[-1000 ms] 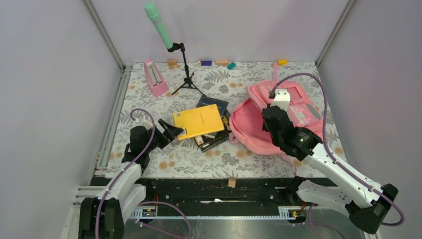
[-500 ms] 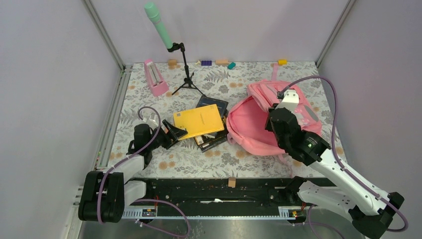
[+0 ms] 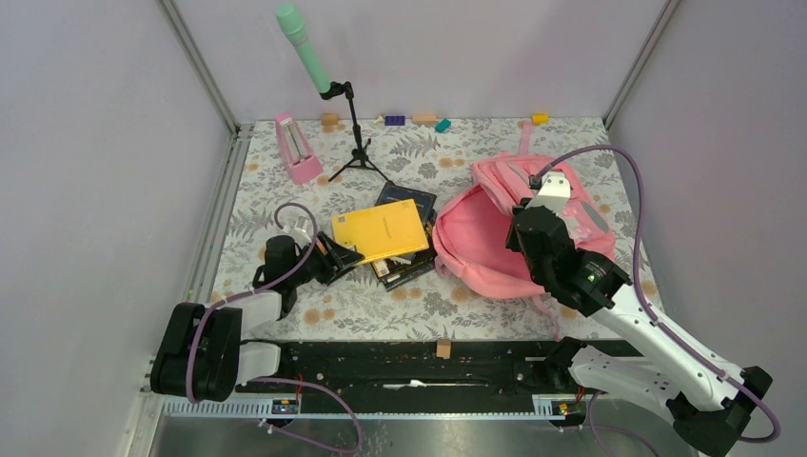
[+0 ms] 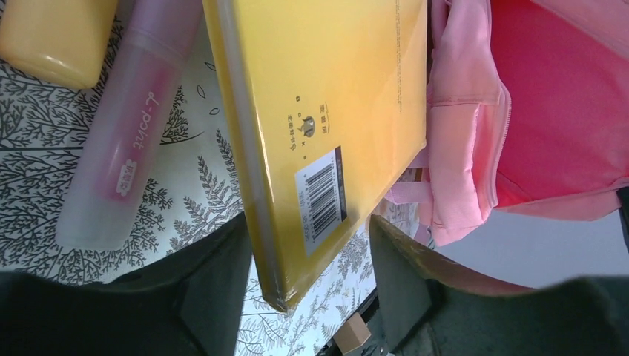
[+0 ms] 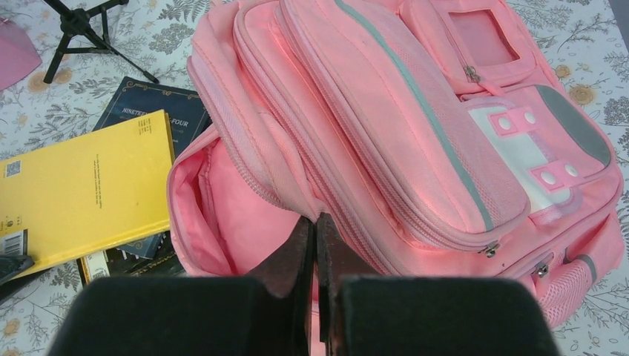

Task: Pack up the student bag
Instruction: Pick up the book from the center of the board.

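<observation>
Our right tool (image 5: 315, 231) pinching soft pink student bag (image 5: 415, 133) at three o'clock, our left tool (image 4: 310, 259) wide astride corner of glossy yellow book (image 4: 326, 89)

student bag (image 3: 481, 238) | soft pink backpack, grey strip | lying front pockets up | main compartment gaping open

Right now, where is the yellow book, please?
Top view, mid-table: the yellow book lies on dark books, left of the pink backpack, its near corner inside the open left gripper.
</observation>
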Robot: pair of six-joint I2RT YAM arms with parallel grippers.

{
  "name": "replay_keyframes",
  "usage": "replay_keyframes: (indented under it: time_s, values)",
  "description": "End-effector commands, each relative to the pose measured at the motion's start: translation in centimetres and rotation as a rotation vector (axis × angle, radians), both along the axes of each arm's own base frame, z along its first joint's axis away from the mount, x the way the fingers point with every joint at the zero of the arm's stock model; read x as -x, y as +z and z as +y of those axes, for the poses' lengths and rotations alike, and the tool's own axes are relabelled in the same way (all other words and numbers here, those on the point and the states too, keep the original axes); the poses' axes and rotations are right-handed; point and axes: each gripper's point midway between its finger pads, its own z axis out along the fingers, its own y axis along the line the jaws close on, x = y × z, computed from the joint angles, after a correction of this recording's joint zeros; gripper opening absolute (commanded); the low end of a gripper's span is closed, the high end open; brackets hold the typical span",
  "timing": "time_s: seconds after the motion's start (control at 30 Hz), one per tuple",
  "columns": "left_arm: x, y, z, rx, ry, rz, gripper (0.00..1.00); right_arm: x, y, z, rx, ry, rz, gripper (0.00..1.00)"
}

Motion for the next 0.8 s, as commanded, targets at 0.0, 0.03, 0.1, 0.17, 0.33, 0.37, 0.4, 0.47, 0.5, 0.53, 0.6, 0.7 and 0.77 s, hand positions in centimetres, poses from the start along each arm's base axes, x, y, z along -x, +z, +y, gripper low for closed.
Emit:
replay_keyframes:
  time_s: [0.0,0.03,0.1,0.17,0.33,0.37,0.4,0.47,0.5,0.53,0.6,0.7,0.77]
  values:
    - [-1.9,2.4,-0.2,0.015,0.005,-0.106,0.51,-1.1,3.2,1.3,-0.124,-0.010,-0.102,0.00]
    - [-1.9,2.3,-0.2,0.012,0.011,-0.106,0.49,-1.1,3.2,1.4,-0.126,-0.009,-0.103,0.00]
    - [-1.9,2.4,0.0,0.012,0.024,-0.112,0.42,-1.1,3.3,1.4,-0.124,-0.006,-0.103,0.00]
    - [-1.8,2.5,0.0,0.013,0.025,-0.121,0.32,-1.1,3.3,1.4,-0.126,-0.005,-0.103,0.00]
    - [-1.5,3.5,0.0,0.019,0.025,-0.154,0.11,-1.0,3.3,1.4,-0.125,0.000,-0.103,0.00]
    - [-1.4,4.0,0.1,0.020,0.026,-0.169,0.09,-1.0,3.4,1.4,-0.127,0.000,-0.104,0.00]
    - [-1.4,4.4,0.1,0.018,0.029,-0.181,0.07,-1.0,3.4,1.4,-0.126,0.001,-0.106,0.00]
    - [-1.3,5.3,0.3,0.014,0.037,-0.205,0.00,-1.0,3.4,1.4,-0.125,0.001,-0.106,0.00]
    - [-1.2,5.7,0.4,0.008,0.039,-0.215,0.00,-0.9,3.4,1.4,-0.123,0.004,-0.106,0.00]
    - [-1.1,6.3,0.5,0.002,0.043,-0.234,0.00,-0.9,3.4,1.3,-0.123,0.004,-0.107,0.00]
    - [-0.9,7.5,0.6,0.001,0.044,-0.276,0.00,-0.9,3.4,1.3,-0.120,0.006,-0.106,0.00]
    - [-0.5,9.5,0.8,0.002,0.055,-0.340,0.00,-0.9,3.3,1.4,-0.120,0.007,-0.105,0.00]
    - [-0.3,10.3,1.0,-0.010,0.067,-0.364,0.00,-0.9,3.3,1.4,-0.121,0.009,-0.105,0.00]
